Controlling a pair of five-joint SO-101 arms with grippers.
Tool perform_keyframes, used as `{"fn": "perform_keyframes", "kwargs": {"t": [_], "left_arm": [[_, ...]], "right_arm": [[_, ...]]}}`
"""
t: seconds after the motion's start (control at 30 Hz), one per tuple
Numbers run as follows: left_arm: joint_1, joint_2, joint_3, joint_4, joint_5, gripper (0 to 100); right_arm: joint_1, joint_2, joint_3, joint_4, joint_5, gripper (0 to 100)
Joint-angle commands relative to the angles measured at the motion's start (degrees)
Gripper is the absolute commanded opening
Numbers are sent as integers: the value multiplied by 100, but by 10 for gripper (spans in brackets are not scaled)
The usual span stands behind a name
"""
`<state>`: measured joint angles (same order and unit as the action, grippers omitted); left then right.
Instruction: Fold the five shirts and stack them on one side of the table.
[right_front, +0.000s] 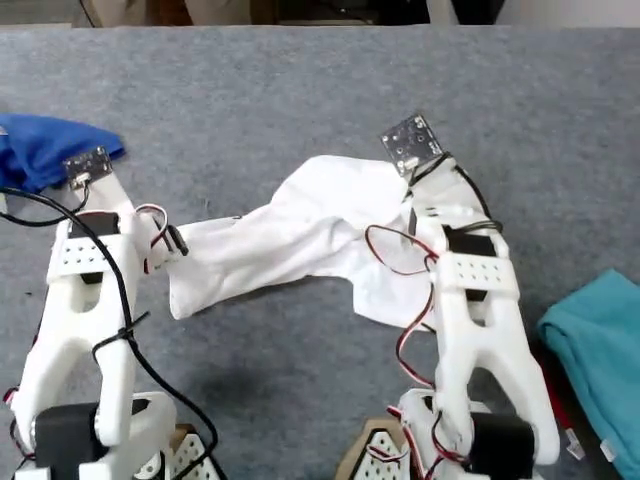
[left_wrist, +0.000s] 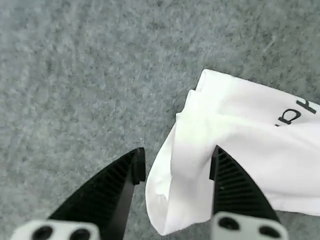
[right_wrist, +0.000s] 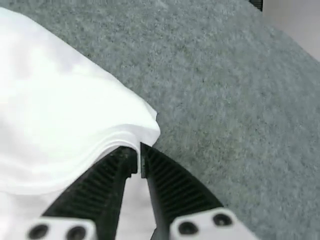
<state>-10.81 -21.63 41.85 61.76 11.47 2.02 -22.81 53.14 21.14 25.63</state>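
Flagging risks. Right claw (right_wrist: 138, 155) is closed to a sliver on the layered edge of the white shirt (right_front: 290, 240), and the bite looks shallow, right at the tips. A pull could slip it free, or take only the top layer and peel the layers apart.

Left claw (left_wrist: 177, 164) is partly open and holds nothing. It straddles the shirt's far corner, one finger over cloth and the other over bare tabletop (right_front: 300, 90). Closing from there may bunch the corner or miss it.

The shirt lies rumpled mid-tabletop between the arms, so folding now would likely trap wrinkles.

Blue shirt (right_front: 40, 145) sits just beside the left arm and teal shirt (right_front: 600, 340) near the right arm. A wide swing could drag either.
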Motion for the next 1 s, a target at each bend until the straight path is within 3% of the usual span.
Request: {"fn": "perform_keyframes", "kwargs": {"t": [0.0, 0.13, 0.3, 0.47, 0.67, 0.97], "left_arm": [[62, 22, -325, 70, -97, 214], [123, 66, -299, -132, -88, 205], [484, 66, -299, -176, -79, 69], [985, 75, -193, -527, -79, 24], [1037, 75, -123, -826, 132, 19], [1073, 75, 141, -457, -105, 20]], "right_arm": [[110, 92, -233, -114, -35, 5], [110, 119, -233, -114, -35, 5], [110, 127, -233, -114, -35, 5], [110, 127, -233, -114, -35, 5], [110, 127, -242, -114, -44, 5], [110, 127, -242, -114, -44, 5]]}}
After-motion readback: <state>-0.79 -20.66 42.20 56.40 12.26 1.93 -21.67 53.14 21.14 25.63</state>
